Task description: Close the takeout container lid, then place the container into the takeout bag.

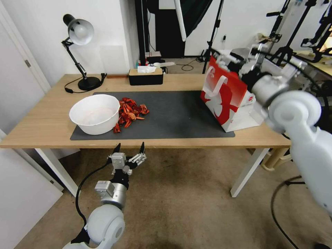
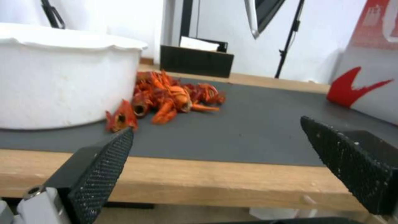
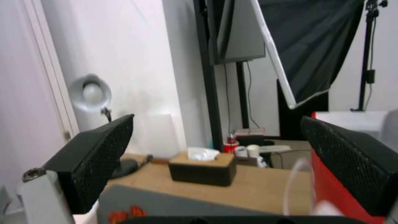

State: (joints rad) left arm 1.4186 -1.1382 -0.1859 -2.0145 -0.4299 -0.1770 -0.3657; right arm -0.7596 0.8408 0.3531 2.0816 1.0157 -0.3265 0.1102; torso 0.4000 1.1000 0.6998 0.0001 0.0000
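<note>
Both pincers gaping, nothing held

The left pincer (image 1: 129, 148) is hovering wide open and empty just off the worktop's (image 1: 45, 128) near edge, facing the white bowl (image 1: 95, 113) and the red crayfish shells (image 1: 130, 111) on the dark mat (image 1: 176, 114). The right pincer (image 3: 215, 146) is hanging wide open, gripping nothing, above the takeout bag (image 1: 226, 100), which is standing at the mat's right end. The takeout container cannot be made out.

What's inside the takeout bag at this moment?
Its inside is hidden: the takeout bag stands upright on the table's right end, and the open right gripper above its mouth blocks the head view. No takeout container is visible anywhere.
</note>
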